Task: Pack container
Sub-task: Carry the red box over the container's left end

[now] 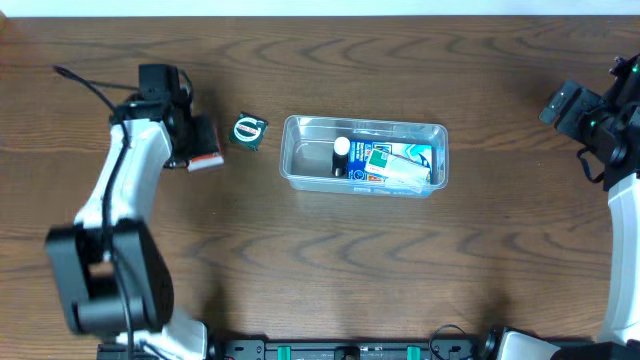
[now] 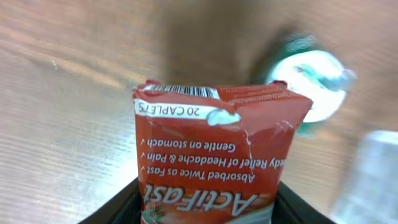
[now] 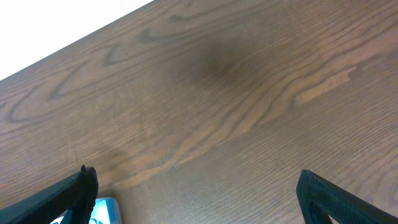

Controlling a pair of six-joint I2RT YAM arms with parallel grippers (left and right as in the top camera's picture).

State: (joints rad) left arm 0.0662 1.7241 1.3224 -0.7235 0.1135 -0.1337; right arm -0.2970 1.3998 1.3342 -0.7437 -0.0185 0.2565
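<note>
**Left claw's got the red packet, tub's sitting mid-table**

The container [image 1: 298,150] sits on the wooden table [image 1: 320,270] about dead centre, long side running left-right. There's stuff in it: a small dark bottle with a white cap [image 1: 341,150], and blue-green packets [image 1: 405,158] filling the right half.

The left gripper [image 1: 200,148] is off to the tub's left, clamped on a red ActiFast packet [image 2: 217,162]; the wrist cam reads "20 CAPLETS" on it. A square green-and-white packet [image 1: 249,131] lies on the wood between that claw and the tub, touching neither.

The right gripper [image 1: 563,105] is way out at the right edge, well apart from the tub, fingers spread wide with only bare table between them in its wrist view.
</note>
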